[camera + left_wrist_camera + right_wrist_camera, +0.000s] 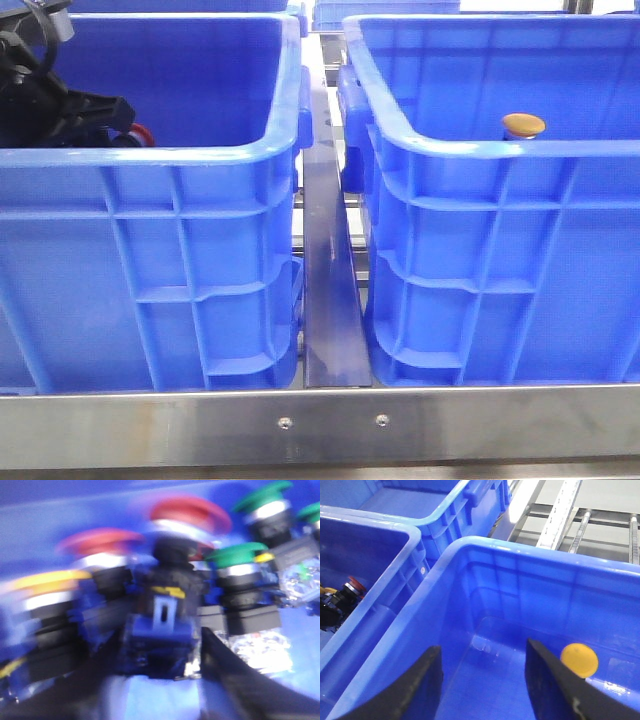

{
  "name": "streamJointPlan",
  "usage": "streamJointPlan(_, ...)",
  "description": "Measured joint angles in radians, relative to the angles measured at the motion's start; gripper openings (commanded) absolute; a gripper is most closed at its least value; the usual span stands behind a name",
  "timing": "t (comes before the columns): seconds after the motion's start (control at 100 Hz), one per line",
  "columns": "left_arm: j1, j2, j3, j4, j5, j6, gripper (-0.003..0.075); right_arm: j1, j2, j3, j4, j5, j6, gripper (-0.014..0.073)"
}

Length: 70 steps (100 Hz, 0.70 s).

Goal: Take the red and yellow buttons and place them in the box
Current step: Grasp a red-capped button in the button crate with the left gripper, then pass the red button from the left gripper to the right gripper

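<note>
My left gripper (112,112) is down inside the left blue crate (150,160). In the blurred left wrist view its fingers (227,665) press on both sides of the blue base block of a red-capped button (186,511), so the left gripper (161,640) is shut on it. The red cap also shows in the front view (141,131) and the right wrist view (356,585). A yellow button (523,125) lies on the floor of the right blue box (480,150). My right gripper (484,655) hangs open and empty above this box (470,547), the yellow button (579,660) beside one finger.
Around the held button stand another red button (100,542), a yellow-capped one (47,585) and green-capped ones (239,555). A metal rail (328,280) runs between the two crates. More blue crates (420,505) and a roller conveyor (560,515) lie beyond.
</note>
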Motion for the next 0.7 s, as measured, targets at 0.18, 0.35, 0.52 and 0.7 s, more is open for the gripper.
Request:
streamJointPlan(0.18,0.0,-0.024,0.0,0.0,0.008,0.002,0.0097,0.0,0.0,0.0,0.018,0.017,0.0,0.0404)
streamJointPlan(0.35,-0.029,-0.106,0.0,0.006,0.042,0.002,0.0097,0.0,0.0,0.0,0.101,0.117,0.0,0.0404)
streamJointPlan(0.52,-0.115,-0.212,0.0,0.013,0.077,0.002,0.0097,0.0,0.0,0.0,0.191,0.229,0.0,0.0404)
streamJointPlan(0.7,-0.216,-0.326,0.0,0.015,0.127,0.002,0.0097,0.015,0.0,-0.005,0.265,0.312,0.0,0.0428)
